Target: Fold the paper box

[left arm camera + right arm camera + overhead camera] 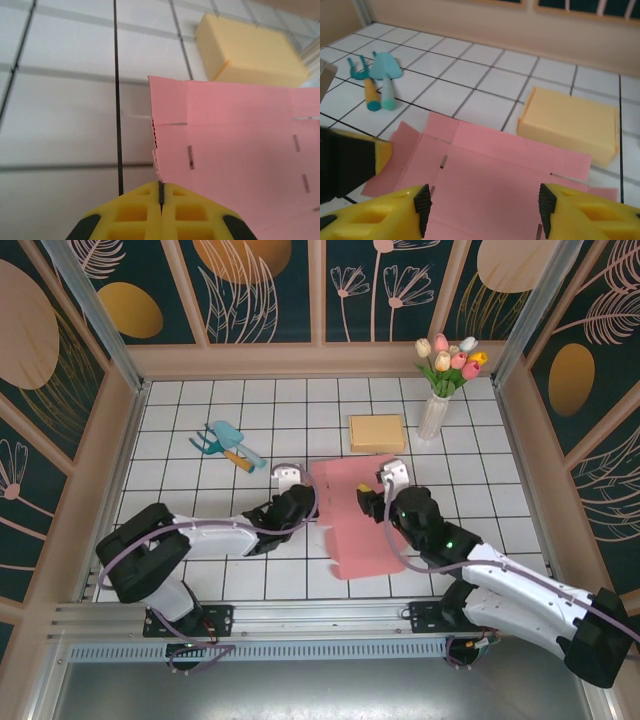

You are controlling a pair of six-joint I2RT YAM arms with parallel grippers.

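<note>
left end effector point(161, 194) nips paper box point(235, 150) edge | right end effector point(481, 204) spread

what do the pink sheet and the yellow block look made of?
The pink sheet looks like thin corrugated cardboard, matte: fluting shows along its cut left edge, and it has die-cut slots. The yellow block is probably folded cardboard: matte, flat faces, crisp edges; the look alone doesn't settle it.
</note>
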